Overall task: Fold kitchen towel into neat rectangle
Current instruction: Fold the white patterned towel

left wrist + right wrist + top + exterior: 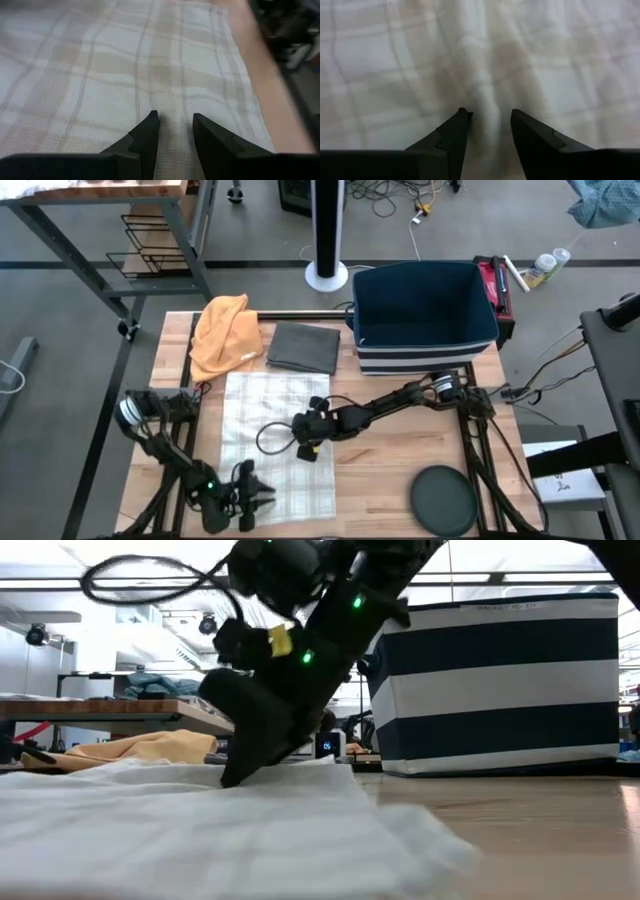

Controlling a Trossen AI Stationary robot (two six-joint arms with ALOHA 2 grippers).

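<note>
The white plaid kitchen towel point(270, 440) lies spread flat on the wooden table point(390, 470). My right gripper point(312, 442) stands over the towel's right half, open, fingers pointing down, one on each side of a raised ridge of cloth point(487, 107). In the low view it slants down onto the towel point(232, 778). My left gripper point(258, 492) is open and low over the towel's near part point(172, 120), with flat cloth showing between its fingers. My right gripper comes from above, slanting from the table's right, and its fingertips point(462, 117) stand on the towel's top surface. A narrow ridge of cloth point(489, 125) rises in the gap between them, and the rest lies on the table. My left gripper is close above the towel; I cannot tell whether its fingertips point(150, 120) touch it.
An orange cloth point(225, 330) and a folded dark grey cloth point(303, 347) lie at the far side. A navy striped bin point(425, 315) stands at the far right. A dark round disc point(444, 500) lies at the near right.
</note>
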